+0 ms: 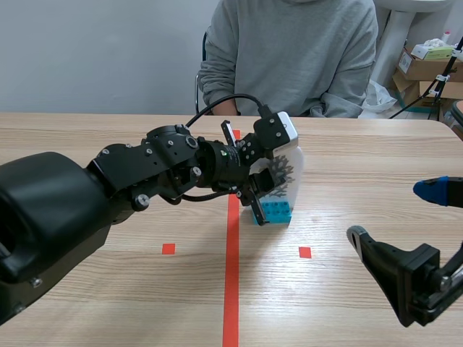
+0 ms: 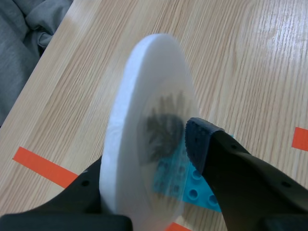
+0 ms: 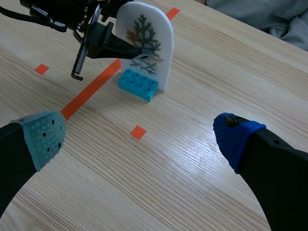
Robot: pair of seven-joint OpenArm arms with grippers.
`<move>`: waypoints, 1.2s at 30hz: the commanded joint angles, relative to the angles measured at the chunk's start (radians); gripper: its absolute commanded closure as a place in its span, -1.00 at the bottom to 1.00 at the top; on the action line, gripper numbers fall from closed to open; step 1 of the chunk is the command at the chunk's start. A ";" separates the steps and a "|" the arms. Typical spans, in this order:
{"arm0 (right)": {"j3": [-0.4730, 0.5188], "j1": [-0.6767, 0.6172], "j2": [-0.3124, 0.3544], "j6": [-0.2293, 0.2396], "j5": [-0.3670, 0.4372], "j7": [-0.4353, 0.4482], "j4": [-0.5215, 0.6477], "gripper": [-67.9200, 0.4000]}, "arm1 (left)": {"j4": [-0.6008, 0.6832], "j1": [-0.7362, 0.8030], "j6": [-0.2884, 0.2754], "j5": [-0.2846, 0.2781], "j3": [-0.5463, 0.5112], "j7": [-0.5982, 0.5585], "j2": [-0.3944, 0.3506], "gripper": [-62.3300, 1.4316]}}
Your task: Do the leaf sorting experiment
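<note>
"Starting with the largest thing, what do you see?"

"A pale wooden table (image 1: pixel 376 181) under both my arms, and a person (image 1: pixel 289 50) in a grey sweatshirt seated across it, at the far edge."

"And your arms?"

"My left arm (image 1: pixel 108 188) comes in low and reaches past the middle. Its left gripper (image 1: pixel 273 181) is clamped on a white arched plaque (image 2: pixel 144 86), with 1 finger pressed on the printed face and 1 behind it. My right gripper (image 3: pixel 140 138) hangs low near my side of the table, well apart from the plaque, its 2 fingers spread wide."

"Where does the plaque stand?"

"Upright, just right of the long orange-red tape line (image 1: pixel 231 289). Its lower part touches a blue studded brick (image 1: pixel 276 212) that lies on the table on the side toward me. Whether the plaque is slotted into the brick, I cannot tell. A dark branching leaf print (image 3: pixel 144 41) sits on the face turned toward me."

"Anything smaller?"

"2 small orange-red squares (image 1: pixel 168 249), 1 on each side of the line, both nearer to me than the brick."
</note>
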 commanded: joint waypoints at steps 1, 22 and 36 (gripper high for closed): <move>0.008 0.011 -0.001 0.001 0.004 0.011 0.012 -0.88 | 0.022 -0.014 0.005 -0.010 -0.009 -0.024 0.006 0.52; 0.008 0.011 -0.001 0.001 0.004 0.011 0.012 -0.88 | 0.023 -0.014 -0.009 -0.017 -0.009 -0.015 0.005 0.80; 0.008 0.011 -0.001 0.000 0.004 0.003 0.012 -0.88 | 0.304 0.080 -0.158 -0.259 -0.090 0.116 -0.142 0.82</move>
